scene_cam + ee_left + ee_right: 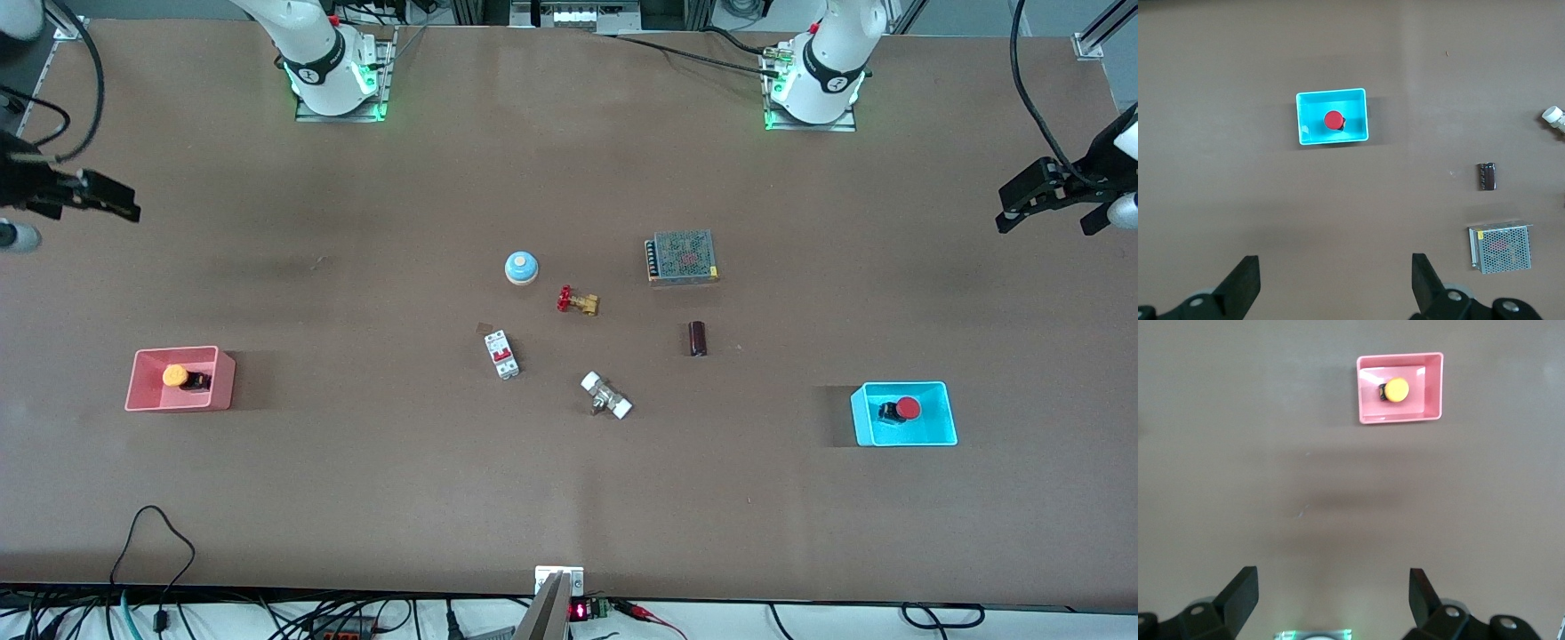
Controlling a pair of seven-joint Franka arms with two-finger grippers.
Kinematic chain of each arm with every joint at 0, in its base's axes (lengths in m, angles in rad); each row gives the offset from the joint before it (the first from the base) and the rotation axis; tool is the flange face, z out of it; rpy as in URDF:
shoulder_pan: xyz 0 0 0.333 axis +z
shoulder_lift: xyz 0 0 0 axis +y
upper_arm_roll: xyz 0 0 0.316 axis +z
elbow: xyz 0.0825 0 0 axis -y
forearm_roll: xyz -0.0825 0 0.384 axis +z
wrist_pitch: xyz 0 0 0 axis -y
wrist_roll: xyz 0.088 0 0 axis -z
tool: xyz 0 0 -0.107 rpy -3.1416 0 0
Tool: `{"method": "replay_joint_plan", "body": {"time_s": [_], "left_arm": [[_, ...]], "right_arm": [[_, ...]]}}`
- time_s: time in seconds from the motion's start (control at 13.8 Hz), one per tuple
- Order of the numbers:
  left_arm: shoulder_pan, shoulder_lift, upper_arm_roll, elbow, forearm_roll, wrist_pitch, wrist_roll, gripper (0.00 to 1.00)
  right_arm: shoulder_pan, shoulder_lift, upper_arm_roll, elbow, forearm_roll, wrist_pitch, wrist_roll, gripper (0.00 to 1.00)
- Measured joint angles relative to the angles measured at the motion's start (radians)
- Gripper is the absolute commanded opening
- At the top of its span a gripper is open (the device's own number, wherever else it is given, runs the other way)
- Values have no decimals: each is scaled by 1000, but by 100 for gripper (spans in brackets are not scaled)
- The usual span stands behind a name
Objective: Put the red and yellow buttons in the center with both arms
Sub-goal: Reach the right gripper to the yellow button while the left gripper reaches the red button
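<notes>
The red button (900,410) sits in the cyan bin (944,402) toward the left arm's end of the table; the left wrist view shows the button (1333,121) in the bin (1357,100) too. The yellow button (180,377) sits in the pink bin (140,391) toward the right arm's end, and shows in the right wrist view (1395,389) in the bin (1435,387). My left gripper (1045,220) (1336,280) hangs open and empty high over the table's end. My right gripper (107,203) (1333,597) hangs open and empty high over the other end.
In the table's middle lie a blue domed button (522,267), a red-handled brass valve (576,301), a white circuit breaker (501,354), a white-capped fitting (605,396), a dark cylinder (698,338) and a mesh-covered power supply (682,257).
</notes>
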State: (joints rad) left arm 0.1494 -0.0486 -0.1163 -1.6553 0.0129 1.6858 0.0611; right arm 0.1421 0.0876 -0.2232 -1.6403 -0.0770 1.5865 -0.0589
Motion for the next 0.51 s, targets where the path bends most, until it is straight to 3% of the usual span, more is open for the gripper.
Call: {"method": "replay_joint_plan", "body": {"time_s": [0.29, 0.51], "left_arm": [[2, 79, 0, -15, 0, 103, 0, 100], [5, 172, 0, -21, 0, 201, 0, 100]], "right_arm": [[-78, 192, -4, -11, -2, 173, -55, 100], [-101, 283, -4, -7, -2, 301, -106, 100]]}}
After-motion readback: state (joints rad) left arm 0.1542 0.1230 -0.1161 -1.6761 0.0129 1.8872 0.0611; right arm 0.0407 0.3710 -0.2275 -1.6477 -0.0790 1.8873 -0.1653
